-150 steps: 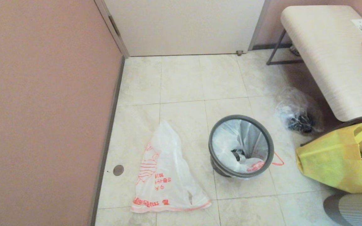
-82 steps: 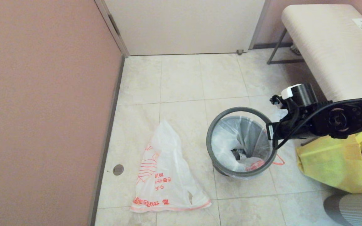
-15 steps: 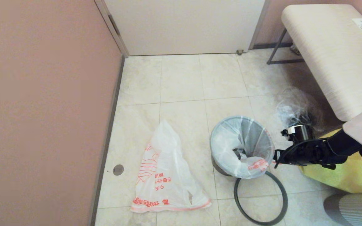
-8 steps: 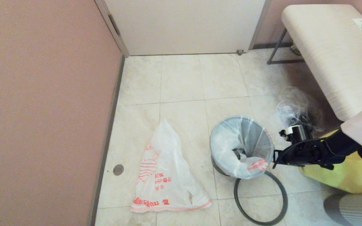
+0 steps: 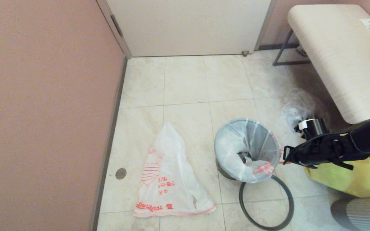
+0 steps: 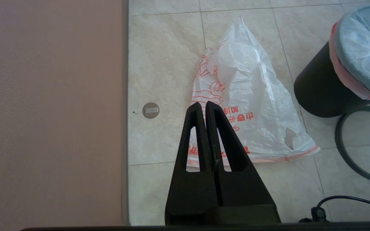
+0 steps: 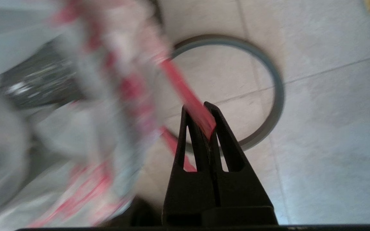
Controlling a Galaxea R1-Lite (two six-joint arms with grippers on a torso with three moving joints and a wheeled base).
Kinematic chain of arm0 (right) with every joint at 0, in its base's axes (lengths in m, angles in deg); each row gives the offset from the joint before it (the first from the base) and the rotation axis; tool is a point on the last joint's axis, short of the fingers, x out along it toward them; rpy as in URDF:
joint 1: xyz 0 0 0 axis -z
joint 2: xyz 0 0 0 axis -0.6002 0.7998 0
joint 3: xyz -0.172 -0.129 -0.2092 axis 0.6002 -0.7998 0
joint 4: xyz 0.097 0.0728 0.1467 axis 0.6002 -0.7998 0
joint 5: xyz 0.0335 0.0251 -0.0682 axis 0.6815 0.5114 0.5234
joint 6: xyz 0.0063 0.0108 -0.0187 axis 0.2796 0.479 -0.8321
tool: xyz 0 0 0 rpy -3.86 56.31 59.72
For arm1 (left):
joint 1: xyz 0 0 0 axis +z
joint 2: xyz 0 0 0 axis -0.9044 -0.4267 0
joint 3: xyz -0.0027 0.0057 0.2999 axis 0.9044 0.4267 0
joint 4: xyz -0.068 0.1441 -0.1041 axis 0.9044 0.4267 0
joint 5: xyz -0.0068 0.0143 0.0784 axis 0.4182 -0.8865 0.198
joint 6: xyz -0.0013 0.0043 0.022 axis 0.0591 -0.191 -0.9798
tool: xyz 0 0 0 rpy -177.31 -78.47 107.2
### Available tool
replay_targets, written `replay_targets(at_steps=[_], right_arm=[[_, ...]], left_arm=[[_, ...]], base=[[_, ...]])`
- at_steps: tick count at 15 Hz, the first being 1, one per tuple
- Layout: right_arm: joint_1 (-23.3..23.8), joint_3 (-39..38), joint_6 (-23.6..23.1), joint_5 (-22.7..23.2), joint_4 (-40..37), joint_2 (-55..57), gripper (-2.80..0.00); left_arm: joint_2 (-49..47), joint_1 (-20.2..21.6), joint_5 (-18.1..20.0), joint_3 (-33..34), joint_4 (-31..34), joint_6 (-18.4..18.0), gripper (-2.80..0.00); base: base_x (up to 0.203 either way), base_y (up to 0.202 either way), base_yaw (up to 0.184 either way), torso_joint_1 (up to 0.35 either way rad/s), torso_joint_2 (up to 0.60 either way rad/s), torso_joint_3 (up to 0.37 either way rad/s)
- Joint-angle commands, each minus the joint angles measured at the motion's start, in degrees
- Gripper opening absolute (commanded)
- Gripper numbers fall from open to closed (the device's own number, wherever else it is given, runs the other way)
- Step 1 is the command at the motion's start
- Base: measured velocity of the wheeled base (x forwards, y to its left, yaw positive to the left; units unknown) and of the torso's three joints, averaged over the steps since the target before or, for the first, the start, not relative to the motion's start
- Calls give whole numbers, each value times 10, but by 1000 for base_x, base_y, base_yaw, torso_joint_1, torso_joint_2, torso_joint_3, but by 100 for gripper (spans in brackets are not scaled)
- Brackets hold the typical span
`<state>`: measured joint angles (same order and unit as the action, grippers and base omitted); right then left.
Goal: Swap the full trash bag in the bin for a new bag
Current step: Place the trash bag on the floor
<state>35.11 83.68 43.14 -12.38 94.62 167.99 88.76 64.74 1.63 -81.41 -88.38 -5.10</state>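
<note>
The black bin (image 5: 224,170) stands on the tiles, lined with the full white trash bag (image 5: 233,150), whose top folds over the bin's edge. Its grey hoop (image 5: 288,199) lies on the floor in front of the bin. My right gripper (image 5: 284,155) hovers at the bin's right side, shut on the bag's red drawstring (image 7: 189,98), which runs taut between the fingertips. The new bag (image 5: 169,173), white with red print, lies flat on the floor to the bin's left. My left gripper (image 6: 202,106) hangs above that bag (image 6: 252,96), shut and empty.
A yellow shopping bag (image 5: 348,179) sits right of the bin, under my right arm. A clear bag of dark scraps (image 5: 295,110) lies behind it, beside a bench (image 5: 332,57). A pink wall (image 5: 43,112) bounds the left, a door (image 5: 188,25) the back.
The right gripper has come down and shut on the red drawstring. Earlier the hoop sat on the bin; the right arm lifted it off and laid it on the floor.
</note>
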Motion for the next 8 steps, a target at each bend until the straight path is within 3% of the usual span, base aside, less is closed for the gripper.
replay_targets(at_steps=[1, 8], right_arm=[[-10, -16, 8, 0, 0, -39, -280], [-55, -48, 30, -3, -1, -94, -280]], left_arm=[[0, 0, 0, 0, 0, 0, -280], [0, 0, 0, 0, 0, 0, -280]], base=[[0, 0, 0, 0, 0, 0], [0, 0, 0, 0, 0, 0]])
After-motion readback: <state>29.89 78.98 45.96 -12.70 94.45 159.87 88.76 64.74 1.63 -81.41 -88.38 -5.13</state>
